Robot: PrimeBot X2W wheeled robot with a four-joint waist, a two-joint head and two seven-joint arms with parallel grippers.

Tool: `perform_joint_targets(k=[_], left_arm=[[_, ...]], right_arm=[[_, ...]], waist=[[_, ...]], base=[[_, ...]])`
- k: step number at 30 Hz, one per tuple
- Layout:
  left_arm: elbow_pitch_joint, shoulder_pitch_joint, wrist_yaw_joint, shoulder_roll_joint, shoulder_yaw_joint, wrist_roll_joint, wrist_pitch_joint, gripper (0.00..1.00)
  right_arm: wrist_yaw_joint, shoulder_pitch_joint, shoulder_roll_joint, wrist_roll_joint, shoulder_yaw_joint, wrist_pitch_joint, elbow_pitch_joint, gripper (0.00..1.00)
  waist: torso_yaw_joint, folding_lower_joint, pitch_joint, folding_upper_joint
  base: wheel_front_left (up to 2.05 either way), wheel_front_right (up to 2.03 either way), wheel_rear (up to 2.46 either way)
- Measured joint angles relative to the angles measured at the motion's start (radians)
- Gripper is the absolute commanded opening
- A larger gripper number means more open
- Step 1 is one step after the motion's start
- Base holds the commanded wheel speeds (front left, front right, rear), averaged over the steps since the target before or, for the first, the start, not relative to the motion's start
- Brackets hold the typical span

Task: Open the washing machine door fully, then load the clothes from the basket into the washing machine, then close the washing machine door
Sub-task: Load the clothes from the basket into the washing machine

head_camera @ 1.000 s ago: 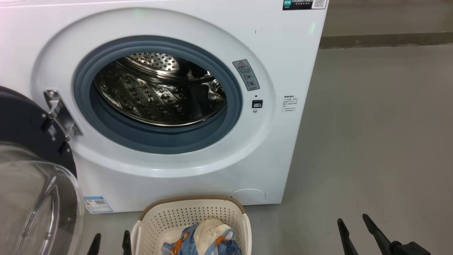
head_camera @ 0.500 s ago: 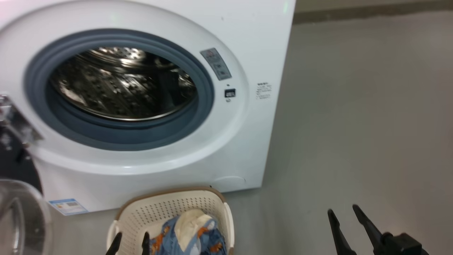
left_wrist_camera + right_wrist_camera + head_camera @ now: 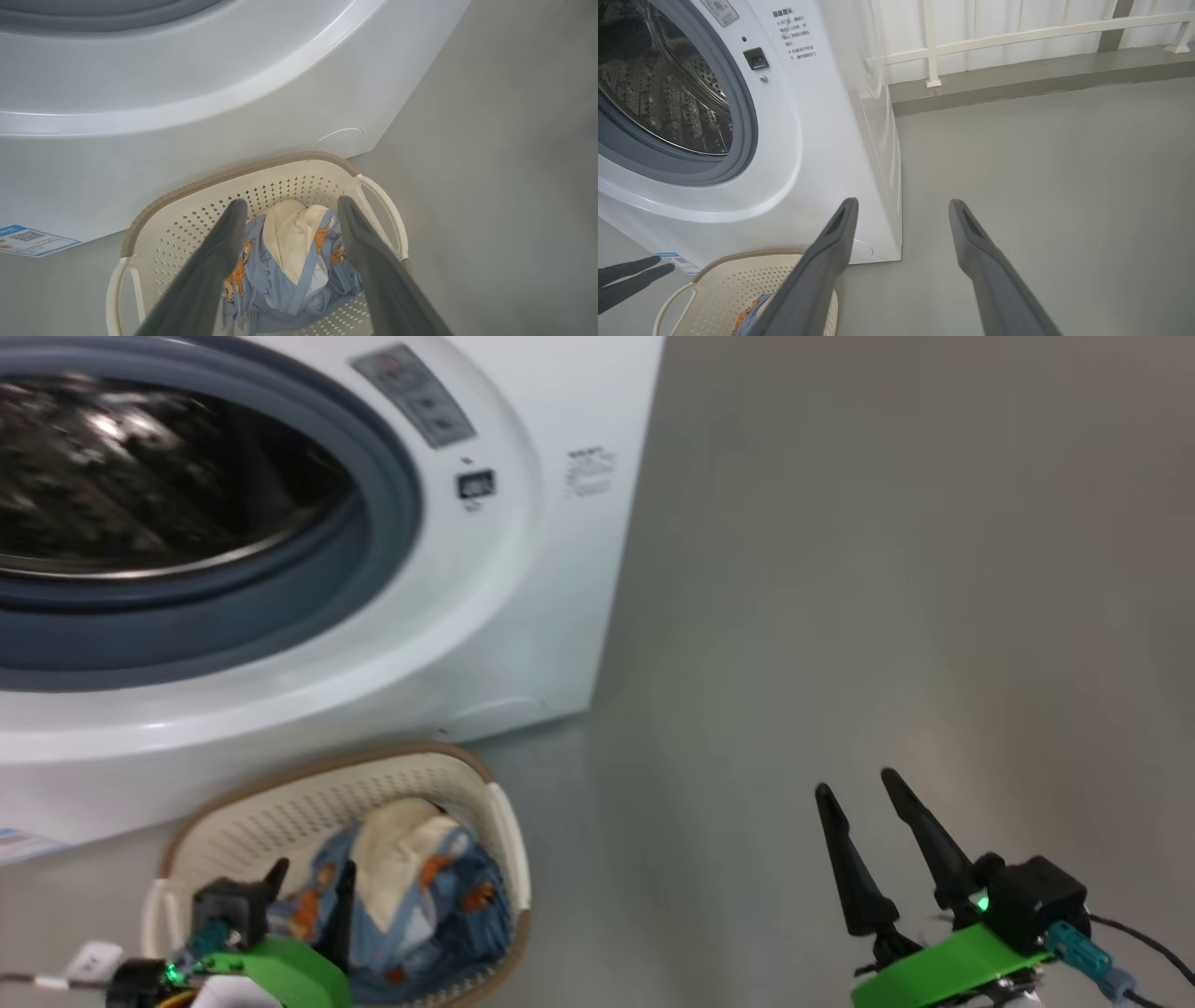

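Head view is showing the washing machine [image 3: 523, 616] standing on the grey floor [image 3: 840, 569], its grey gasket [image 3: 378, 555] ringing an uncovered mouth with the steel drum [image 3: 140, 467] blurred behind it. Just in front of the machine's lower front, the basket [image 3: 280, 817] is sitting on the floor. The clothes [image 3: 429, 887] are lying bundled inside it, light blue fabric with orange-brown prints wrapping a cream-white piece. The left claw [image 3: 313, 870] is hanging over the near side of the basket with its two dark fingers apart. In the left wrist view those fingers are framing the bundle, one on each side, and whether they are touching the fabric is not clear. The right claw [image 3: 854, 782] is hovering well off to the right of the basket over the floor, its fingers likewise spread and gripping nothing. A blue label [image 3: 28, 240] is showing at the machine's lower corner, and in the right wrist view a white railing [image 3: 930, 46] is running along behind the machine.
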Motion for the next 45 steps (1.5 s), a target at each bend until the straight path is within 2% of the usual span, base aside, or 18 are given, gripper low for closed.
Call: perform_joint_targets(k=[4,11,19,30,45], left_arm=[[0.105,-0.08,-0.017,0.027,-0.001,-0.024,0.031,1.0],[0.262,-0.21,-0.019,0.072,-0.008,-0.026,0.098,1.0],[0.429,-0.331,0.009,0.118,-0.006,-0.022,0.145,1.0],[0.55,-0.452,0.01,0.142,-0.009,-0.023,0.137,1.0],[0.656,-0.612,0.01,0.16,-0.06,-0.011,0.153,1.0]], right_arm=[[0.0,-0.041,0.001,0.023,0.027,0.0,-0.008,1.0],[0.0,-0.087,0.001,0.032,0.043,0.0,-0.03,1.0],[0.0,-0.122,0.003,0.051,0.042,0.0,-0.048,1.0],[0.0,-0.139,0.005,0.051,0.039,0.0,-0.079,1.0],[0.0,-0.161,0.008,0.039,0.021,-0.005,-0.136,1.0]], waist=[[-0.06,0.0,0.081,0.0],[-0.12,0.0,0.193,0.0],[-0.162,0.0,0.304,0.0],[-0.182,0.0,0.404,0.0],[-0.166,0.0,0.541,0.0]], base=[[0.0,0.0,0.0],[0.0,0.0,0.0],[0.0,0.0,0.0],[0.0,0.0,0.0],[0.0,0.0,0.0]])
